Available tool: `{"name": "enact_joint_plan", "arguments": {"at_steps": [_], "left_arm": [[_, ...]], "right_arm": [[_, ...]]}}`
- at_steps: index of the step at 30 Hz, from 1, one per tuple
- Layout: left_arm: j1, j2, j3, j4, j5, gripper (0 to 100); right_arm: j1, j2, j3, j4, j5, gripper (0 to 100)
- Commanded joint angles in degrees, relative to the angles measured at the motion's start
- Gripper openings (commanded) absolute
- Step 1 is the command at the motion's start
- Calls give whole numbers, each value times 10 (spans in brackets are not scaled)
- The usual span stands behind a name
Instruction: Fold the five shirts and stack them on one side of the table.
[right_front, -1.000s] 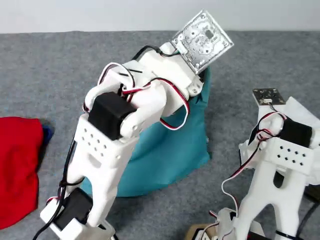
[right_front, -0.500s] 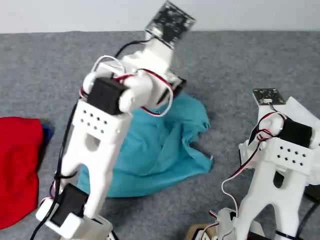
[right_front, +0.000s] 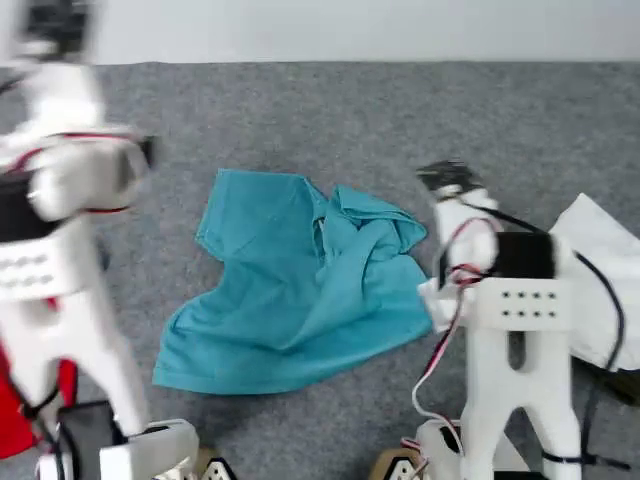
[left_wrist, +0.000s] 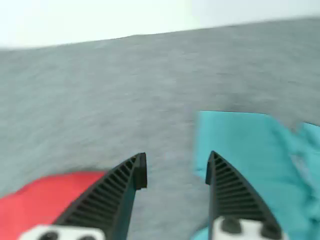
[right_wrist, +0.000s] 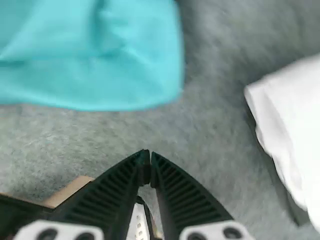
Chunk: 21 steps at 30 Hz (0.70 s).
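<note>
right claw (right_wrist: 149, 161) pinched shut on nothing, over the table (right_wrist: 215, 75) between white shirt (right_wrist: 290, 120) and teal shirt (right_wrist: 90, 55); left claw (left_wrist: 175, 167) open, empty, between red shirt (left_wrist: 45, 192) and the teal shirt; teal shirt lies rumpled mid-table, unfolded; risk: grabbing into the bunched collar area likely lifts two layers, fold goes crooked.

right gripper (right_wrist: 149, 159) fingers closed | teal shirt (right_wrist: 95, 50) | white shirt (right_wrist: 290, 130) | grey table (right_wrist: 215, 60)
</note>
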<state>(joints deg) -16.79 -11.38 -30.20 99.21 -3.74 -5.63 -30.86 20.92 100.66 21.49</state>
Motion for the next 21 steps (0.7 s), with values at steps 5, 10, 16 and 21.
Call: {"name": "enact_joint_plan", "arguments": {"at_steps": [5,10,16,21], "left_arm": [[-207,-114,82,12,-71,202],[-274,-168,158,11,-108,202],[-338,-194,220,11,-122,202],[-363,-196,236,11,-120,202]], "right_arm": [[-167,71,-42,22,-3,9],[-282,145,-128,22,-12,13],[-377,265,-251,22,-54,136],[-450,372,-338,21,-76,199]]}}
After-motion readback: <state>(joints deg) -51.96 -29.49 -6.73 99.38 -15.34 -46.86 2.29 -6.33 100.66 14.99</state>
